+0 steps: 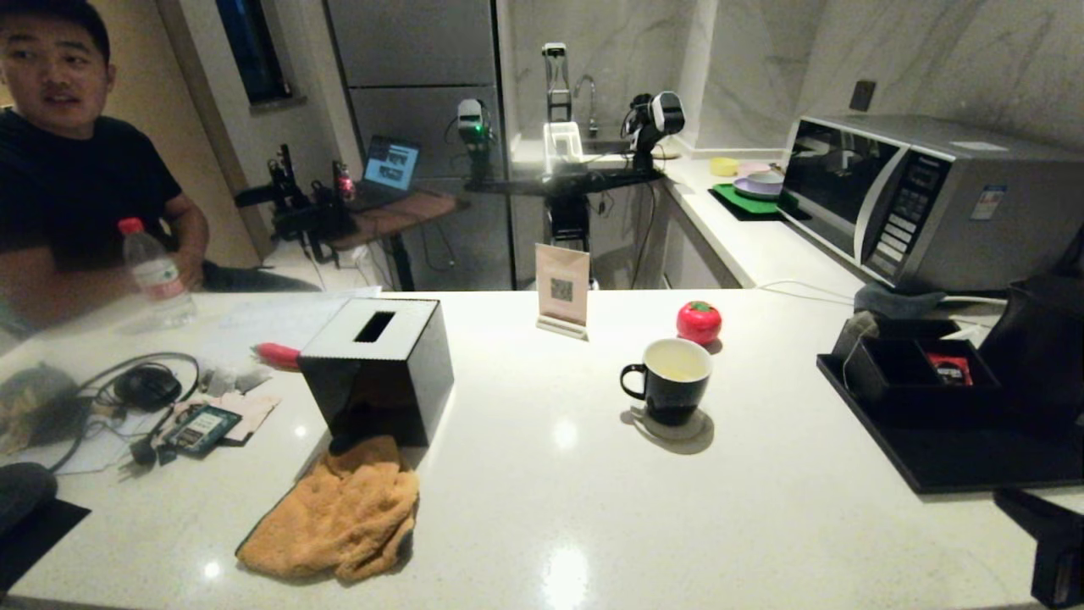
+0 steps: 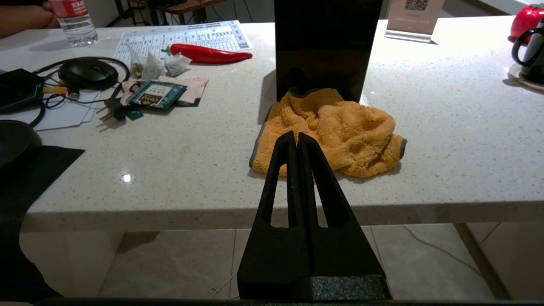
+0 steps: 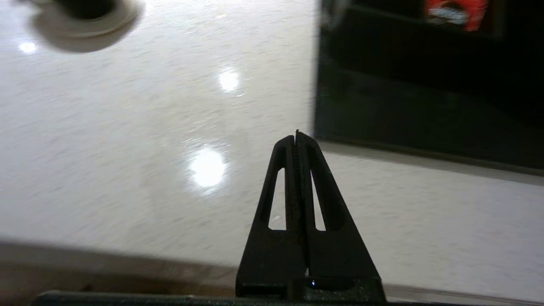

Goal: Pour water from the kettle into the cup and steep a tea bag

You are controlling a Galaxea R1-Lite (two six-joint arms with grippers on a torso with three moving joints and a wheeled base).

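Two closed, empty pincers: the left one is waiting, the right pincer (image 3: 296,135) moving over the surface (image 1: 542,508) beside the tray (image 1: 974,462); with the cup (image 1: 669,381) centrally placed, fetching the kettle (image 1: 1046,339) probably comes next.

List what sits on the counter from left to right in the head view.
Plastic bottle → black mouse → black tissue box → card stand → cup → black tray → kettle.
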